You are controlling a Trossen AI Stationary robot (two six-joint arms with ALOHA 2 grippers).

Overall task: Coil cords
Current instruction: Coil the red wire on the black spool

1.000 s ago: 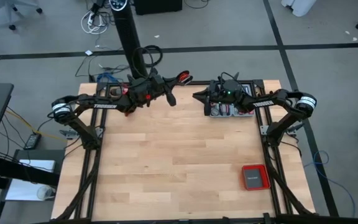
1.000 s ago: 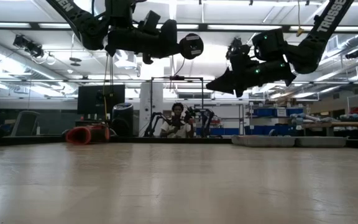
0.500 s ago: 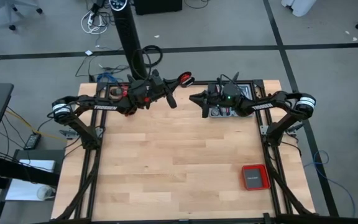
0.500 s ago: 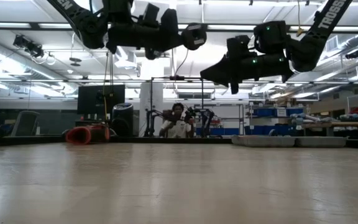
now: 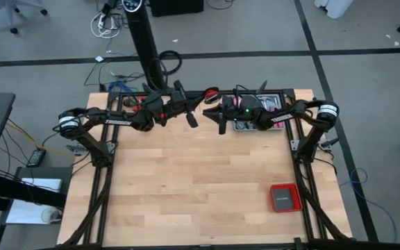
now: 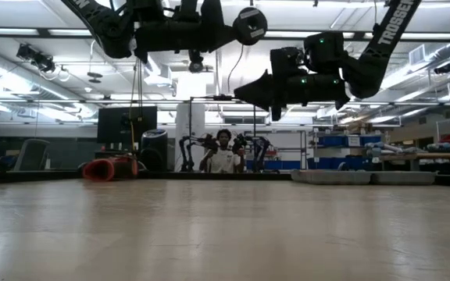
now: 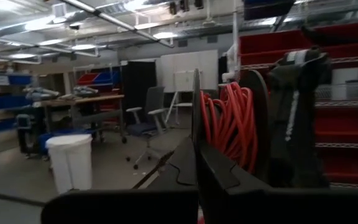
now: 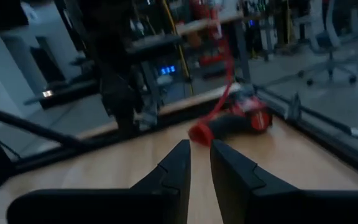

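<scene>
My left gripper (image 5: 188, 112) is high over the table's far edge, shut on a black cord reel (image 6: 248, 23) wound with orange-red cord (image 7: 229, 124). A thin strand (image 6: 241, 62) hangs below the reel. A red and black power tool lies on the table by the far edge, and it also shows in the high view (image 5: 210, 92). Red cord (image 8: 219, 68) rises from it. My right gripper (image 5: 217, 117) hovers just right of the reel, pointing toward the table's left. Its fingers are slightly apart and empty (image 8: 199, 158). My left gripper holds the cord reel out in front of it, level, from the table's left. The reel's two black discs (image 7: 196, 112) stand on edge as seen from the wrist. The reel is clear of the table. The gripper's own body hides the place of contact.
A grey tray (image 5: 255, 121) with small parts sits at the far right under my right arm. A red box (image 5: 284, 198) lies near the right front. A red and black power tool lies at the far left. A person sits behind the table (image 6: 223, 156).
My left gripper has risen and gone a little toward the table's right, carrying the reel up with it. My right gripper has gone toward the table's left, closer to the reel, keeping its height.
</scene>
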